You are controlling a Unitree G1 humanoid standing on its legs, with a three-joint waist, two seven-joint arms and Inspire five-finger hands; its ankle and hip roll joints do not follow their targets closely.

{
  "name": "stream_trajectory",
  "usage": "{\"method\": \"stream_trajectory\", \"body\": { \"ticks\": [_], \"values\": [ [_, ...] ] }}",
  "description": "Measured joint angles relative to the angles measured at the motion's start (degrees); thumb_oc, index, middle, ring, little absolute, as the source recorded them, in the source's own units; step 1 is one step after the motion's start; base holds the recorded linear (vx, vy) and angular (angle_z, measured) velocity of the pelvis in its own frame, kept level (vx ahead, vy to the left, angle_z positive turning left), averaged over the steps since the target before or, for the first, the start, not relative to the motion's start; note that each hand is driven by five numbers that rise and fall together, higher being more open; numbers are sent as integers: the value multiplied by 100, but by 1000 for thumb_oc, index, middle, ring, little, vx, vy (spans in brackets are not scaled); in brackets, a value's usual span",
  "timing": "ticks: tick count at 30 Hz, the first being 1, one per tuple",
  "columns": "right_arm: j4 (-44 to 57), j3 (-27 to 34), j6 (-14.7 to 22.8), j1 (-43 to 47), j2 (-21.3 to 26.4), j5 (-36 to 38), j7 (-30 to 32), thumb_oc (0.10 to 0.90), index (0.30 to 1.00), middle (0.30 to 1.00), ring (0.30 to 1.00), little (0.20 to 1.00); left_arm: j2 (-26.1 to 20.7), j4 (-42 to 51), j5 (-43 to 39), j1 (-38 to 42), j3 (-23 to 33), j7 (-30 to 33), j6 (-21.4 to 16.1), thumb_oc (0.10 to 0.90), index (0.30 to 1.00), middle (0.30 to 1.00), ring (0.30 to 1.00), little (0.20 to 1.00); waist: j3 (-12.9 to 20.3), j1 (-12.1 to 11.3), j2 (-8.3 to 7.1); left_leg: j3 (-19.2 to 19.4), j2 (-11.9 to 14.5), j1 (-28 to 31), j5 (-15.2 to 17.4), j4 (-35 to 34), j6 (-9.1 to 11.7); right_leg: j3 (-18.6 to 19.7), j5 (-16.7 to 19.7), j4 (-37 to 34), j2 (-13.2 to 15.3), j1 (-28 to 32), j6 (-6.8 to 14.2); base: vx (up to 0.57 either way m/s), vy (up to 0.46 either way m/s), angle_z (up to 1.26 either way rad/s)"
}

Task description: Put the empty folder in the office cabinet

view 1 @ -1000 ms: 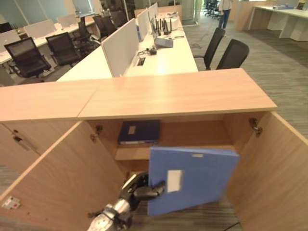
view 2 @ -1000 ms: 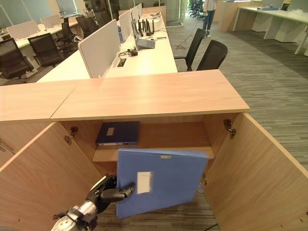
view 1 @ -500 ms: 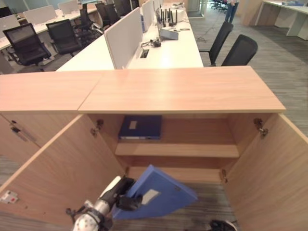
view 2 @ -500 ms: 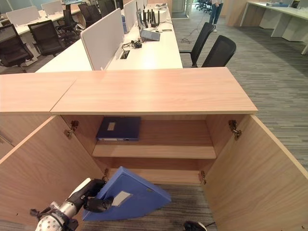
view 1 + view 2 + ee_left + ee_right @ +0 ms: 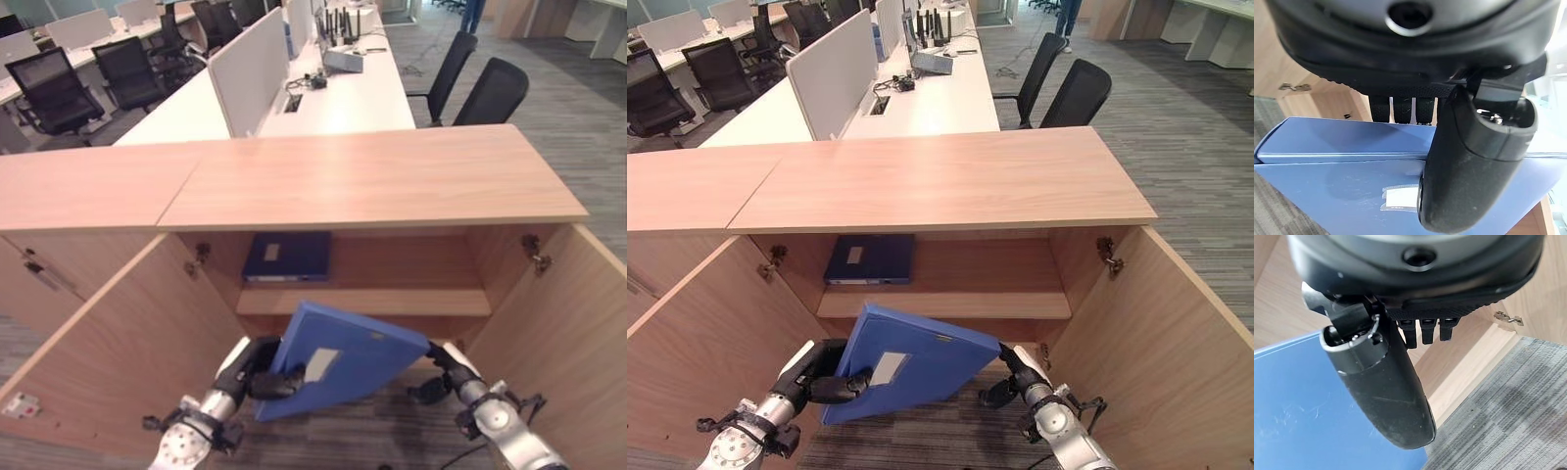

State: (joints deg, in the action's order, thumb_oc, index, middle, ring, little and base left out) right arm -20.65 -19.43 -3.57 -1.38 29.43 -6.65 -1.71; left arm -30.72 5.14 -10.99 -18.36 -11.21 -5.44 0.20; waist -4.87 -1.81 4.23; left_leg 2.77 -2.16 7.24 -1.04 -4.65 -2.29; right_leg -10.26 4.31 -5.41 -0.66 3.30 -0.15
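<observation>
In front of the open office cabinet (image 5: 950, 186), the left hand (image 5: 813, 377) grips the tilted blue folder (image 5: 911, 364), right hand (image 5: 1014, 370) fingers unclear at its far edge; level it, then slide it onto a shelf (image 5: 950, 305).

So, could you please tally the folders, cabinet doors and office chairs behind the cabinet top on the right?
Folders: 2, the held folder and the shelf folder
Open cabinet doors: 2, left door and right door
Chairs at right: 2, near chair and far chair
Total: 6
</observation>
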Motion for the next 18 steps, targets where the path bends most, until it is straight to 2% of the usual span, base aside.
{"method": "stream_trajectory", "body": {
  "ticks": [18],
  "values": [
    [47, -224, 12, -4, 131, -6, -406, 800, 900, 900, 900, 900, -34, 0, 67, 6, 144, 5, -22, 400, 300, 300, 300, 300, -70, -44, -3, -6, 0, -7, 2, 0, 3, -11, -8, 0, 2, -5, 2, 0, 0, 0]
  ]
}}
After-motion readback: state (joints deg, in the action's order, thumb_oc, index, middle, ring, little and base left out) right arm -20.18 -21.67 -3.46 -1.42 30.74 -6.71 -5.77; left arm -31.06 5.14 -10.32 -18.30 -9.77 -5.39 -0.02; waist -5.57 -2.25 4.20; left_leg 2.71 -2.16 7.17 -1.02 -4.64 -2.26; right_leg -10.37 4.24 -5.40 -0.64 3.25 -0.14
